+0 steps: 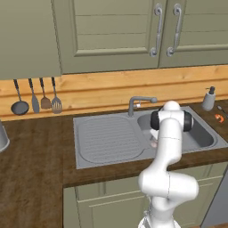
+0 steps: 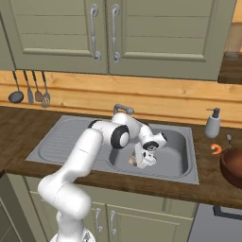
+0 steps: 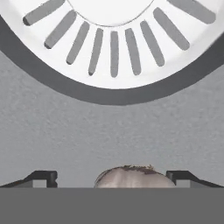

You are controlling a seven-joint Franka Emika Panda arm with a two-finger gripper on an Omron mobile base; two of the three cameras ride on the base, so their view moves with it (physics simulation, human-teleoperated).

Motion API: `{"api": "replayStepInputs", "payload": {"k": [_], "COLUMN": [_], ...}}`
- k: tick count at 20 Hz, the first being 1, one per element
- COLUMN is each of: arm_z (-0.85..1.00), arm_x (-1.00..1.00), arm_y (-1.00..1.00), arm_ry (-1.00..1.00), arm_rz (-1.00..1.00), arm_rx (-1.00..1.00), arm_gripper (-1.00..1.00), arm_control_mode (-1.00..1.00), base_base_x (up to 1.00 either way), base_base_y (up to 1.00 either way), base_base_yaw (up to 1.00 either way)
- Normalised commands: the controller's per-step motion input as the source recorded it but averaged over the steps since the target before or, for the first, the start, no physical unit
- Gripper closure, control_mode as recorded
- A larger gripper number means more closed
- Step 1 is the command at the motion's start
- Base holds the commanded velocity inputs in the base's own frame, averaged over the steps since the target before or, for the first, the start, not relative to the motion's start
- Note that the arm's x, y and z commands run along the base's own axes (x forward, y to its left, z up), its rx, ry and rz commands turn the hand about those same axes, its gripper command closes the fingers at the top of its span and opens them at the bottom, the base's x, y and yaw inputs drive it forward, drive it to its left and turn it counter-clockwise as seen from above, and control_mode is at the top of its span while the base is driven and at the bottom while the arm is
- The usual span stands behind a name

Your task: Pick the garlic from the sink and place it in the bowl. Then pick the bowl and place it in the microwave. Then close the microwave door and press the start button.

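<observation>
We see the gripper [image 2: 142,160] down inside the basin of the sink [image 1: 89,156], jaws spread wide, nothing pinched yet. The garlic [image 3: 131,176] sits on the basin floor right between the two finger tips [image 3: 41,178] in the hand view, off-centre in the gap, close to the right tip, one tip on each side of it. From the right base view the garlic [image 2: 132,161] shows as a small pale lump just beside the hand, towards the drainboard side. The round drain [image 3: 114,43] lies just beyond the bulb along the gripper's line of sight, apart from it. We judge the bulb roundish, so no long axis matters much; closing straight across should catch it. Whether the tips already reach low enough around the bulb is hard to tell, probably near. The bowl [image 2: 232,166] waits on the counter to the right of the sink, well apart, so we count the first pick as not yet made
</observation>
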Motion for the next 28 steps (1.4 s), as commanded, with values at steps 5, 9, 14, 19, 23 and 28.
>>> {"api": "replayStepInputs", "payload": {"k": [5,9,14,19,23,28], "arm_z": [-0.25,-0.24,0.18,0.85,1.00,0.84], "arm_x": [-0.01,0.00,-0.18,-0.56,-0.42,-0.33], "arm_y": [0.24,0.00,0.00,0.00,-0.01,-0.05], "arm_ry": [0.01,0.00,-0.04,-0.16,-0.16,-0.19], "arm_rz": [0.00,-0.04,-0.07,-0.06,-0.04,-0.09], "arm_rx": [0.00,0.00,0.00,0.00,-0.06,-0.16], "arm_gripper": [1.00,1.00,1.00,1.00,1.00,1.00], "arm_control_mode": [-1.00,-1.00,-1.00,-1.00,-1.00,-1.00], "base_base_x": [0.00,0.00,0.00,0.00,0.00,0.00], "base_base_y": [0.00,0.00,0.00,0.00,0.00,0.00], "base_base_yaw": [0.00,0.00,0.00,0.00,0.00,0.00]}}
